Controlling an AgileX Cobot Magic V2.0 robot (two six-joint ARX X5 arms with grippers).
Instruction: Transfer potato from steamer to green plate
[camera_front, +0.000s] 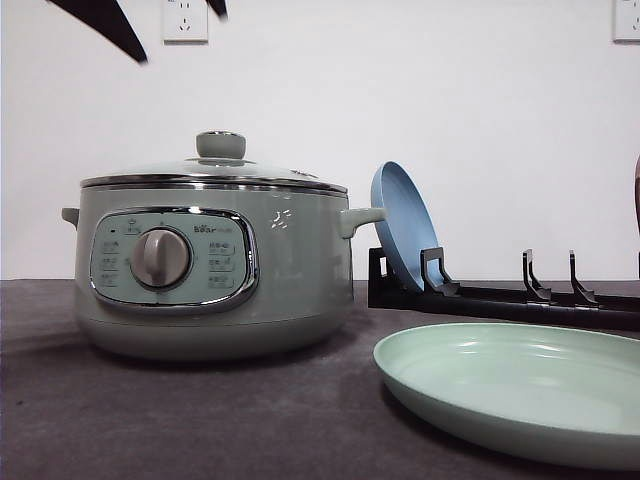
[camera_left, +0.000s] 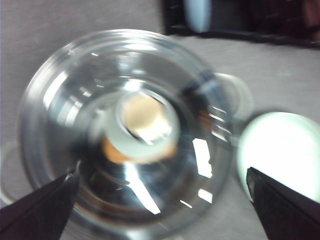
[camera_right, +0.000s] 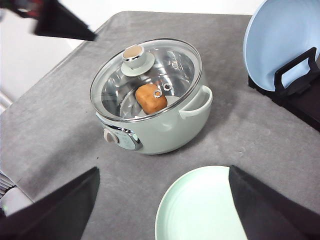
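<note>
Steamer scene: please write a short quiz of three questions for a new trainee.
1. True or false: the glass lid is on the steamer.
2. Where is the potato? A) on the green plate B) inside the steamer C) in the rack
3. What colour is the plate standing in the black rack?

Key: 1 true; 2 B; 3 blue.

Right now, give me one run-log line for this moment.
lid: on steamer | potato: inside | green plate: empty | left gripper: open above lid | right gripper: open
</note>
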